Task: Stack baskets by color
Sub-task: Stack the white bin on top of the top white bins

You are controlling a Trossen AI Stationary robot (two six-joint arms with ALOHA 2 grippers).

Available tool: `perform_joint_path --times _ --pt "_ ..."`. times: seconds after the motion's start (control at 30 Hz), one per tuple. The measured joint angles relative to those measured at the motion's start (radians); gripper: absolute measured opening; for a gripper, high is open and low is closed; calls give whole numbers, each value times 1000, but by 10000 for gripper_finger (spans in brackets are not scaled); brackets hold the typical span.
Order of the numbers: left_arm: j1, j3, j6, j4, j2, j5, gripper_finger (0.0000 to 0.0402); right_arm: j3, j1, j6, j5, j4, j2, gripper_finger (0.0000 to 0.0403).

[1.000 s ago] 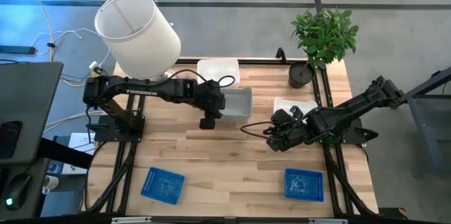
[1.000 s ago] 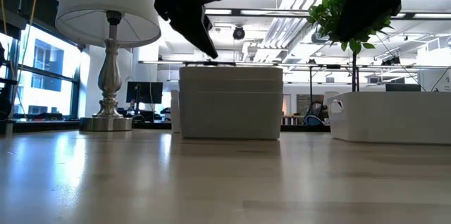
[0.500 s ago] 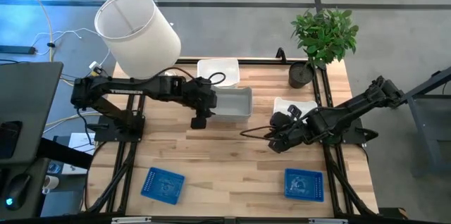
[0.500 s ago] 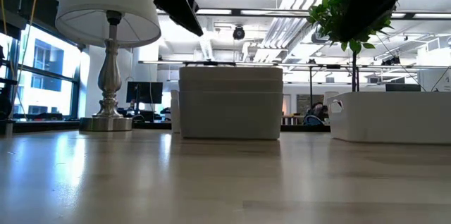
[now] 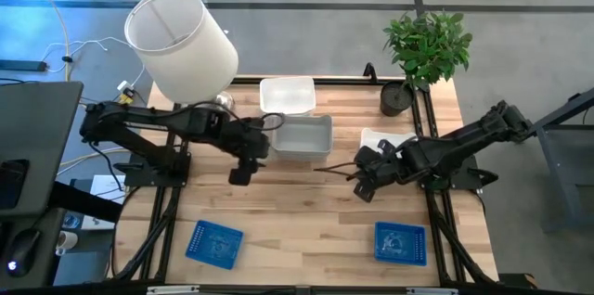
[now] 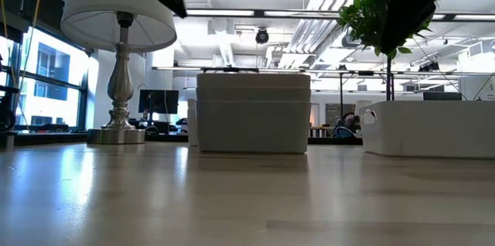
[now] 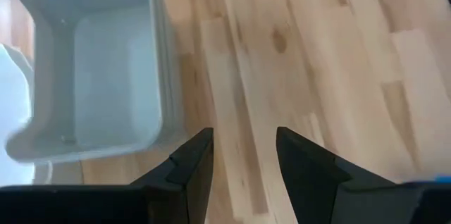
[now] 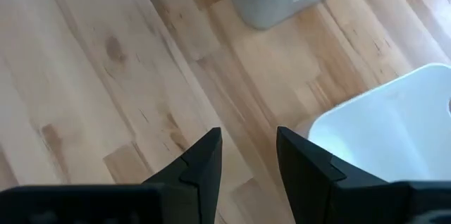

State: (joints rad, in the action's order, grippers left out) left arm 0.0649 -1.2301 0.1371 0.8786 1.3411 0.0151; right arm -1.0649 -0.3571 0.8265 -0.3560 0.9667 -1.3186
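Apparently between picks, both grippers hover over bare surface (image 5: 306, 211) with fingers parted, holding nothing: left gripper (image 5: 239, 176) beside the stacked grey baskets (image 5: 303, 135), right gripper (image 5: 362, 186) beside a white basket (image 5: 382, 137).

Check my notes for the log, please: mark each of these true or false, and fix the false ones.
1. The left gripper holds a grey basket. False: its open fingers hold nothing, over bare wood beside the grey basket.
2. Two blue baskets lie near the front edge. True: one front left, one front right.
3. A white basket sits just behind the grey one. True.
4. The right gripper is shut on a white basket. False: it is empty, fingers apart, with a white basket beside it.
5. The plant pot stands at the front left corner. False: it is at the back right.
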Motion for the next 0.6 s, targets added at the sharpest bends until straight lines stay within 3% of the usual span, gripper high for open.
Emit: perform_joint_path --times 0.37,0.6 --pt "-91 23 -57 95 -96 0 140 0 106 -60 166 148 0 124" --pt "-120 95 -106 98 -151 0 141 0 142 -300 219 221 0 124"
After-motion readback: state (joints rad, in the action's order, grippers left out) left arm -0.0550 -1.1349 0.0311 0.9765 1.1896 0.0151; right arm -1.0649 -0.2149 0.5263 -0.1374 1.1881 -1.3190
